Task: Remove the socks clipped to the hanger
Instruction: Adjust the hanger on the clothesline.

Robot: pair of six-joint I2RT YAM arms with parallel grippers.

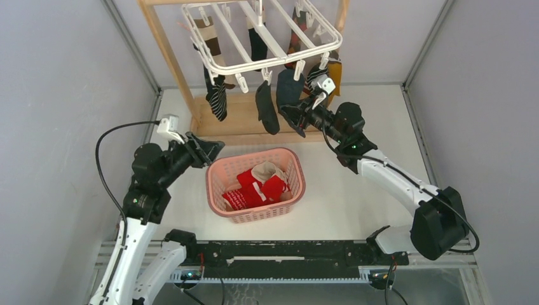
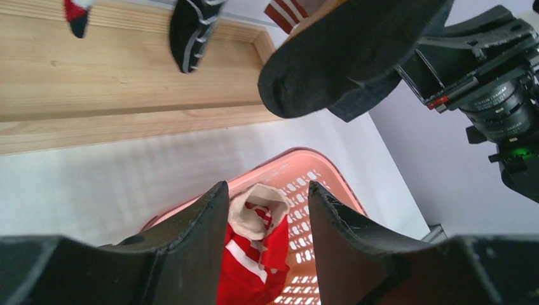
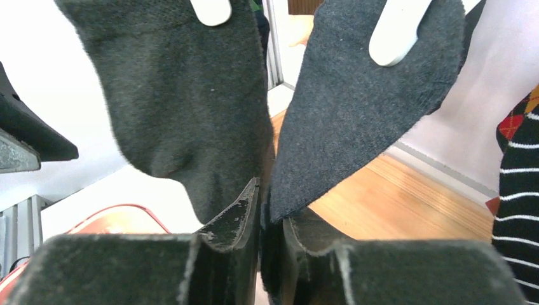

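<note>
The white hanger (image 1: 267, 38) hangs from the wooden stand with several socks clipped to it. They include a striped black-white sock (image 1: 217, 95), a black sock (image 1: 267, 108) and a dark blue-grey sock (image 1: 289, 86). My right gripper (image 1: 294, 116) is shut on the middle of the blue-grey sock (image 3: 362, 108); in the right wrist view the gripper (image 3: 264, 190) pinches the fabric, with the black sock (image 3: 184, 95) just left of it. My left gripper (image 1: 213, 149) is open and empty by the basket's left rim; through its gap (image 2: 268, 190) red socks (image 2: 254, 248) show.
The pink basket (image 1: 219, 168) with red socks (image 1: 257, 187) sits mid-table. The wooden stand's base (image 1: 238, 117) and post (image 1: 168, 57) are behind it. White clips (image 3: 394, 32) hold the sock tops. A striped sock (image 3: 521, 190) hangs at the right. Grey walls enclose the table.
</note>
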